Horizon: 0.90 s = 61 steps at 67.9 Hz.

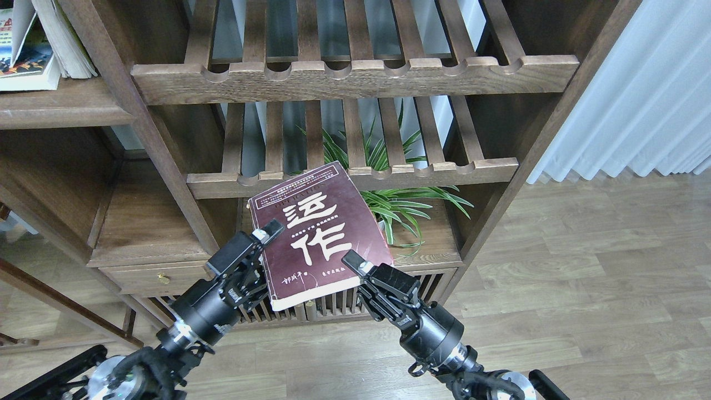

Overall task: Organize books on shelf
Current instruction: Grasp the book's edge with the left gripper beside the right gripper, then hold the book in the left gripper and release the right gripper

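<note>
The thick maroon book [316,222] with big white Chinese characters is held cover up, tilted, in front of the lower slatted rack. My right gripper [355,271] is shut on its lower right corner. My left gripper [266,249] is at the book's left edge; one finger [272,228] lies over the cover, the other is hidden beneath, and the jaws look open. A white book [28,61] with a colourful picture lies on the solid dark-brown shelf [61,115] at top left, under a leaning book [66,44] showing pale page edges. I see no yellow-green book clearly.
Two slatted racks with notched front rails [355,78] [444,169] fill the bookcase's right-hand bay. A green potted plant [400,205] stands just behind and right of the book. A small drawer [158,275] sits lower left. White curtain [639,100] and wood floor lie to the right.
</note>
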Motion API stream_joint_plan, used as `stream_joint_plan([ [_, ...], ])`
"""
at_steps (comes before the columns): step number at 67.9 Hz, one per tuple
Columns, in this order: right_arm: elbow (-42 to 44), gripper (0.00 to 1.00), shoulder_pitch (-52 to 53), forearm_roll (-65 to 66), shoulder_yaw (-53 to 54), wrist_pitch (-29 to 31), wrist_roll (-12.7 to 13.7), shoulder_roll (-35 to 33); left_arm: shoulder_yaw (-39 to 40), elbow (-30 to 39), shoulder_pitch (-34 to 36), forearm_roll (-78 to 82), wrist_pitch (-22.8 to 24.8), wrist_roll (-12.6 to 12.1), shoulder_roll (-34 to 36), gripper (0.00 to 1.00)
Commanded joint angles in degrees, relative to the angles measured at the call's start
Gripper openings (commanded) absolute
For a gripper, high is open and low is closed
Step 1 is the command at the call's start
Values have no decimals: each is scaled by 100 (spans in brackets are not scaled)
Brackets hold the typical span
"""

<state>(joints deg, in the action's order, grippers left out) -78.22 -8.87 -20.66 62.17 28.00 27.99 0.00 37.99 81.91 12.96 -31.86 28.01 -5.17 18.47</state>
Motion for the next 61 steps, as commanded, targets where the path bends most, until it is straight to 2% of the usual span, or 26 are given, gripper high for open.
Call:
stream_joint_plan([
  [1, 0, 2, -1, 1, -3, 0, 1, 0, -2, -158, 66, 5, -1, -2, -107, 98],
  [14, 0, 3, 8, 18, -3, 0, 1, 0, 252, -588, 268, 5, -1, 42, -546, 99],
  [30, 0, 3, 8, 27, -3, 0, 1, 0, 402, -685, 312, 14, -1, 25, -748, 97],
  [35, 0, 3, 8, 27, -3, 0, 1, 0, 367, -685, 321, 14, -1, 7, -748, 86],
  [38, -9, 3, -1, 27, -3, 0, 1, 0, 367, -685, 321, 14, -1, 34, -757, 74],
  [39, -9, 3, -1, 27, -3, 0, 1, 0, 367, -685, 321, 14, -1, 51, -775, 56],
  [52, -9, 3, -1, 36, -12, 0, 1, 0, 437, -720, 277, -4, -1, 69, -977, 14],
  [55, -18, 3, -1, 45, -12, 0, 1, 0, 446, -711, 268, -13, -1, 78, -986, 7],
  [61, -18, 3, -1, 62, -12, 0, 1, 0, 446, -694, 268, -13, -1, 78, -994, 4],
])
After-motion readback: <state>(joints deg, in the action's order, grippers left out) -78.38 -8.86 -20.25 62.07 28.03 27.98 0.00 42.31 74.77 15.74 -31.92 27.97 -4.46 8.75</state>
